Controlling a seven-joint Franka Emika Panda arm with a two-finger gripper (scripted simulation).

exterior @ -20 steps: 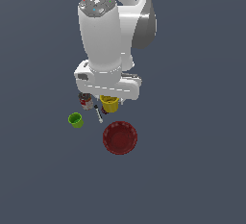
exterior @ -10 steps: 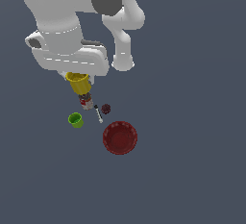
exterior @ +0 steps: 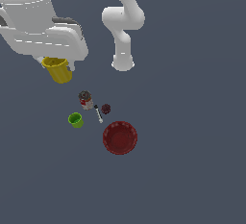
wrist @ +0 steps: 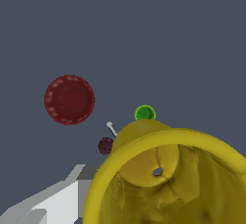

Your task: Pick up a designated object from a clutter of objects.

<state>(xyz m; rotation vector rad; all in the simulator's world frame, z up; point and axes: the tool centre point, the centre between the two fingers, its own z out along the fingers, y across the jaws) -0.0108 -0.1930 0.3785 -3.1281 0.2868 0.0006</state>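
A: Status on the pick?
B: Done, I'd judge. Gripper (exterior: 54, 60) was clamped on the yellow cup (exterior: 58, 69), held clear above the can (exterior: 86, 100) and green cup (exterior: 75, 119) (fingers mostly hidden).
A: Remaining?
B: Nothing visible.

I have the yellow cup (exterior: 58, 70) lifted clear of the tabletop, tilted, its open mouth filling my wrist view (wrist: 168, 180). Below lie the rest: the green cup (exterior: 75, 119) upright, the red-labelled can (exterior: 85, 99) standing beside the dark ball (exterior: 105, 108), the white stick (exterior: 98, 114) between them, and the scalloped dark-red bowl (exterior: 120, 137) nearby.
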